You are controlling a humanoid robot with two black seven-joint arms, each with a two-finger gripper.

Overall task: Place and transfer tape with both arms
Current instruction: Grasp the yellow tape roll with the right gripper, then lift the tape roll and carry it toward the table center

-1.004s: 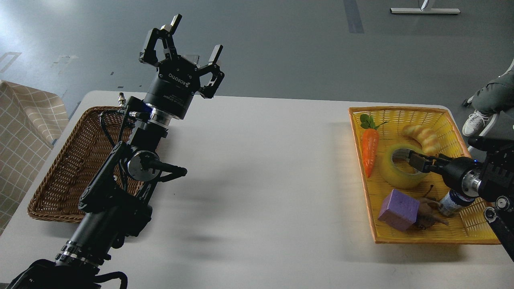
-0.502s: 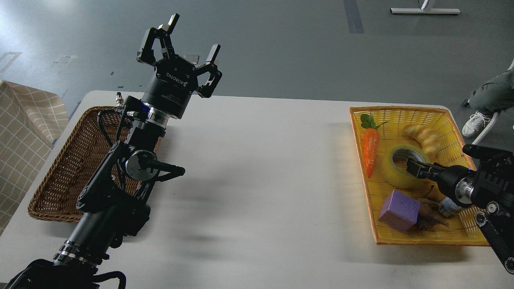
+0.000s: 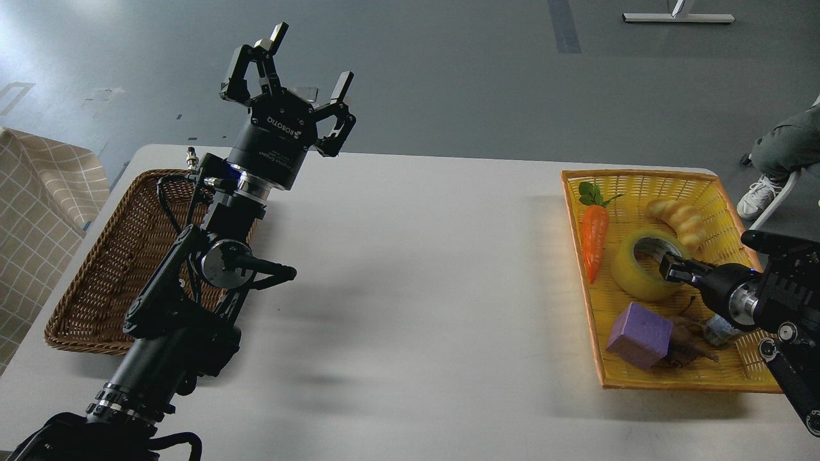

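Observation:
The tape, a translucent yellow roll with a pale core, lies flat in the yellow basket at the table's right. My right gripper comes in from the right and sits at the roll's right rim, its tip over the core's edge. It looks small and dark, so I cannot tell whether its fingers are closed on the roll. My left gripper is raised high above the table's far left, pointing up, open and empty.
The yellow basket also holds a carrot, a twisted bread, a purple block and a small bottle. A brown wicker basket sits under my left arm. A person's shoe shows beyond the right edge.
My right gripper is at the tape's right rim and has dropped a little. The left arm has barely moved.

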